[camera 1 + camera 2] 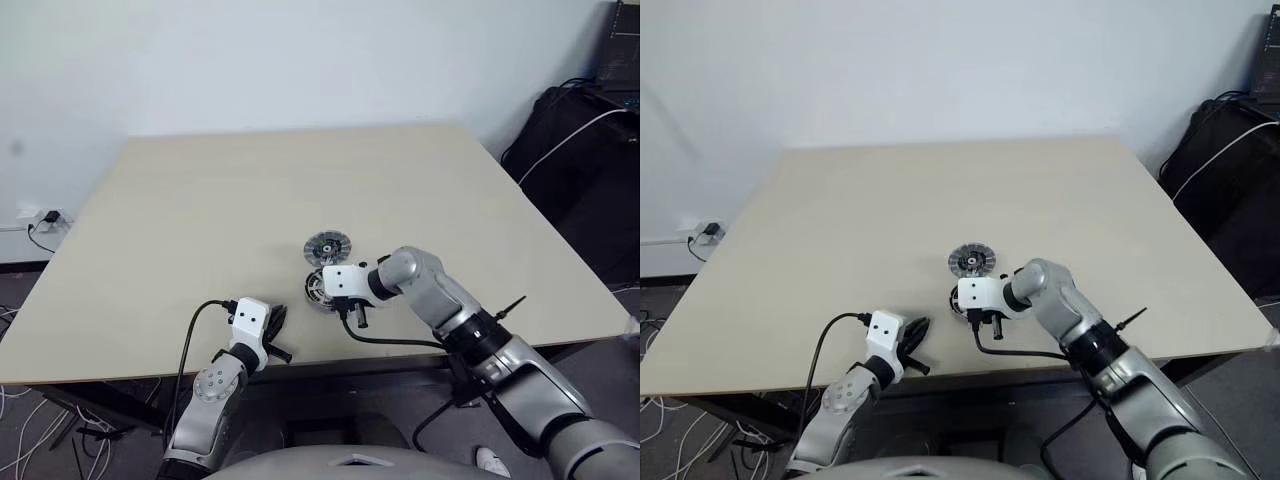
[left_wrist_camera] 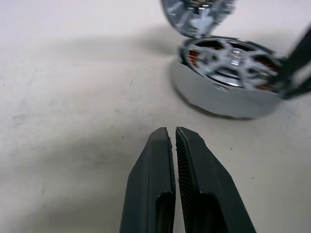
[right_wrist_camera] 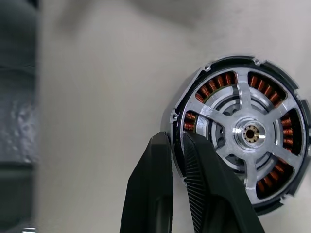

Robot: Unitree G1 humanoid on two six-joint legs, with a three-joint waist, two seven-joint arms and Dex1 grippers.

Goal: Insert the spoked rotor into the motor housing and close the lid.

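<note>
My right claw (image 3: 177,141) sits at the rim of the assembly near the middle of the right wrist frame. Its jaws are drawn narrow, with only a slit between them, and the rim edge appears to run through that slit, so I judge it a light pinch on the rim rather than a free hover. The spoked rotor (image 3: 250,133) already lies inside the motor housing (image 3: 214,81): silver spokes and hub on top, copper windings showing through the gaps, dark rim around. So insertion looks done and the lid is what remains.

The relation that matters is where the lid (image 1: 326,246) lies from that claw. In the left eye view it sits tilted up at the housing's far edge, about at centre, ribbed face with the dark centre up. It appears very near the housing, perhaps touching; I cannot tell which. The lid is round, so no long axis limits my approach. Only its thin edge offers a grip.

My left claw (image 2: 173,138) is fully closed and empty at the lower left of the eye view, well apart from both discs. The right claw is clearly nearer to the lid, which lies just beyond the housing it is on. I judge the right should let go and reach past the housing.
</note>
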